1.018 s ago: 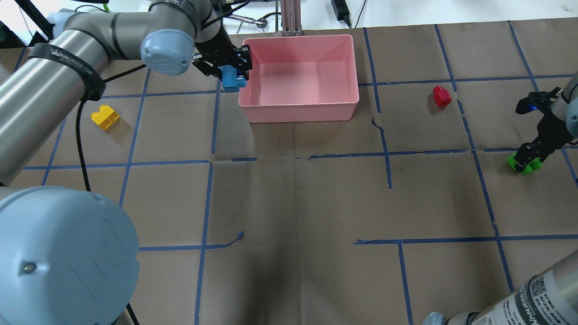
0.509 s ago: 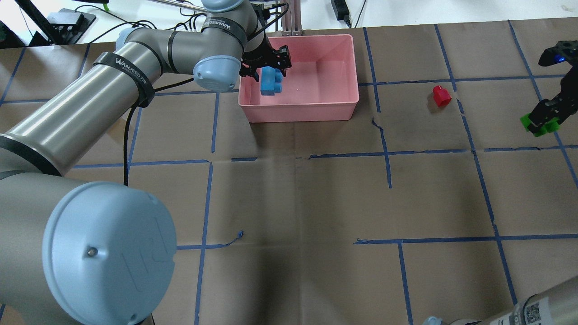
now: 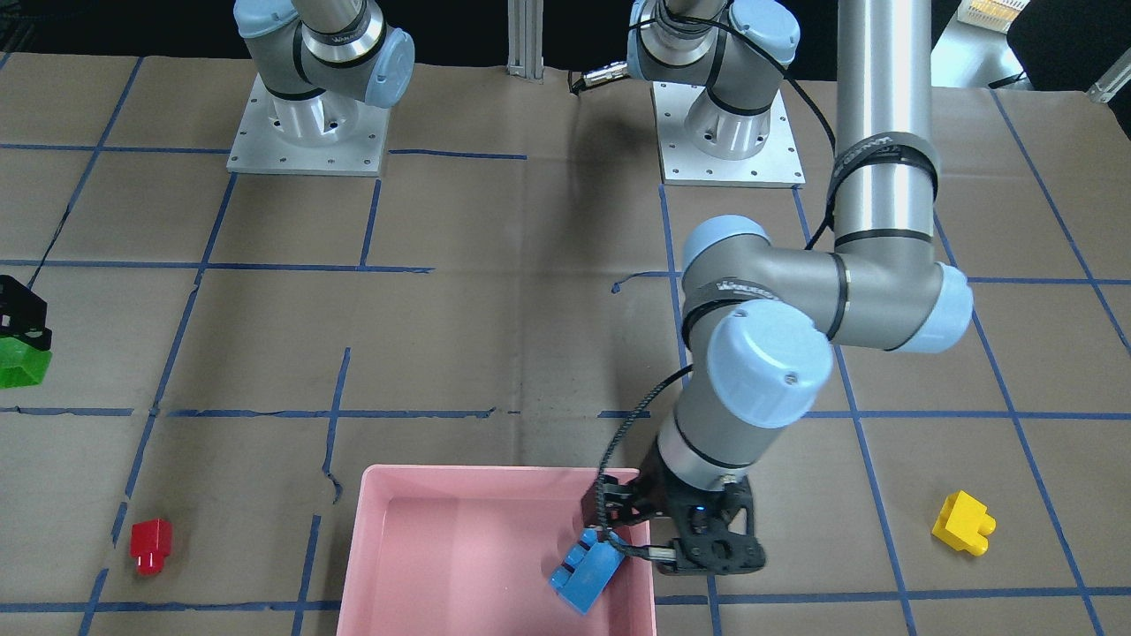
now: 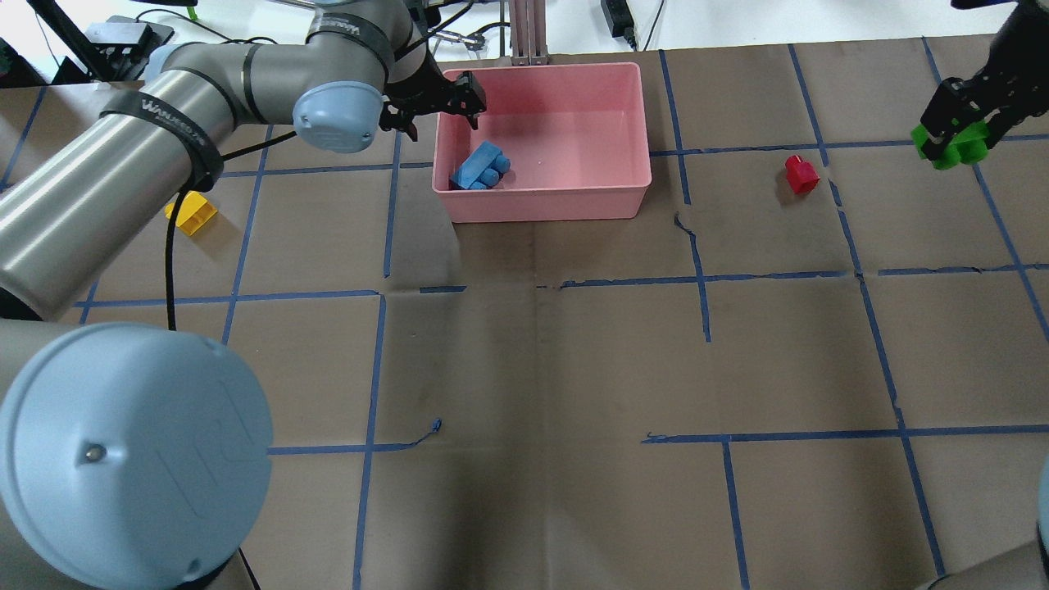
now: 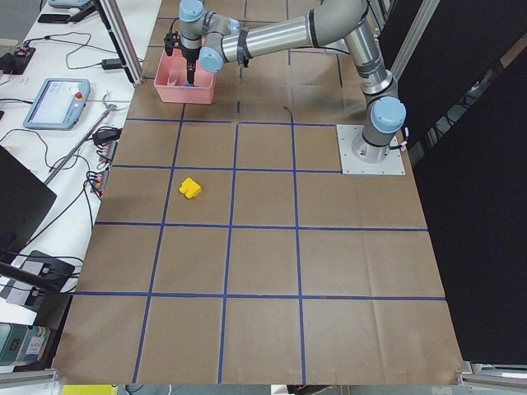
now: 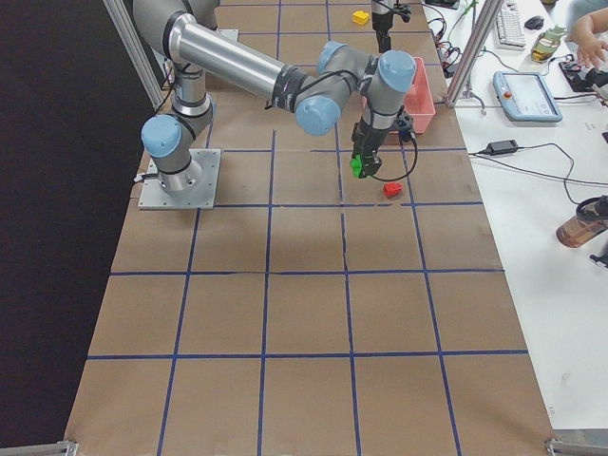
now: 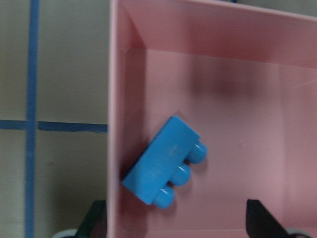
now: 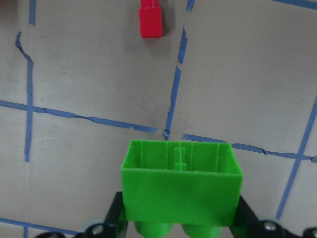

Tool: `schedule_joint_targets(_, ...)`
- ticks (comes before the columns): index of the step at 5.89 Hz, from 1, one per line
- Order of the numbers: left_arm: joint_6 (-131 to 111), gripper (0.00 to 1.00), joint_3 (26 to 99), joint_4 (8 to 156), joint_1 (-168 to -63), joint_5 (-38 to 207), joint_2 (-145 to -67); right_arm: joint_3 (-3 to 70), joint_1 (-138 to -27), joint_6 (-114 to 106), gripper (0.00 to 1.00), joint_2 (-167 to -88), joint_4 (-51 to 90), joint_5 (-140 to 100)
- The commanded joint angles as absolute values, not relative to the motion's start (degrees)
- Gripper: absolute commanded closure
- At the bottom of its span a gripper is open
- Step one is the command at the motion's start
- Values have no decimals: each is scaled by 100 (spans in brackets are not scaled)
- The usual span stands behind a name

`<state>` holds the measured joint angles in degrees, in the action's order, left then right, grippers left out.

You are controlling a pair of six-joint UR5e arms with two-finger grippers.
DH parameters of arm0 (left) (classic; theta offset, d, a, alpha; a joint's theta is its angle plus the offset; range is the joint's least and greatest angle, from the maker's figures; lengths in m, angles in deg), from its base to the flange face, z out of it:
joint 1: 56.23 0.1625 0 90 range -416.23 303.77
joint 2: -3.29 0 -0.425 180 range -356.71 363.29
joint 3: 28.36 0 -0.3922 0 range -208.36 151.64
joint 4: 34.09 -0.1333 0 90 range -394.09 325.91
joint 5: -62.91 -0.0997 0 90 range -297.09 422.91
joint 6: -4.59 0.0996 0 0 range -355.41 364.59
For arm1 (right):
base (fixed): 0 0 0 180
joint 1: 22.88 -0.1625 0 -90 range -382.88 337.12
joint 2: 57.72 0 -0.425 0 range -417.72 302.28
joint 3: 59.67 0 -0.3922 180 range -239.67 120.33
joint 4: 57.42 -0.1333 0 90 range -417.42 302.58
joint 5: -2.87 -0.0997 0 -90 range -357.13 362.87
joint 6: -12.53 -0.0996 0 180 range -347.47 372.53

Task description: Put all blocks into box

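The light-blue three-stud brick [image 4: 481, 166] lies loose in the pink box [image 4: 631, 123], tilted against its left wall; it also shows in the left wrist view [image 7: 166, 168] and the front-facing view [image 3: 588, 570]. My left gripper [image 4: 438, 100] is open and empty above that wall, its fingertips [image 7: 260, 218] wide apart. My right gripper [image 4: 959, 115] is shut on the green brick [image 4: 949, 143], held above the table [image 8: 181, 183]. The red brick [image 4: 801, 174] lies between the box and the right gripper. The yellow brick [image 4: 190, 213] lies far left, partly behind the left arm.
Brown paper with a blue tape grid covers the table [image 4: 541, 360]. The left arm's elbow and upper links [image 4: 131, 459] fill the near left of the overhead view. Cables and a metal post [image 4: 529, 33] sit behind the box.
The left gripper has let go of the blue brick, which now rests in the box, and has drawn back to the box's left rim. The right gripper has carried the green brick farther from the robot.
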<state>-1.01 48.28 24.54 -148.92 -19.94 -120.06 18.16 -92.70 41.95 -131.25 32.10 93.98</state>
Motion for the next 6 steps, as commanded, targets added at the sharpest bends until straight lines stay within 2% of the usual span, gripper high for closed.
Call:
schedule_joint_targets(1,730,1,5012,2664,-13968,-2546,-11687,1539,-10227,2693,65,-13050,3091,9077)
schedule_joint_targets(3,2864,1,5030,3286,-12703,-2621,-11903,910,-11310,1189,65,-12587,3152,9067)
schedule_joint_targets(5,5552,1,5074,3149,-12514,-3188,-12150,5,-11875,516,65,-11465,3388,9067)
schedule_joint_targets(6,6236,1,5248,2808,-12279,-3132,-12282,-165,-12007,436,65,-10981,3746,8815)
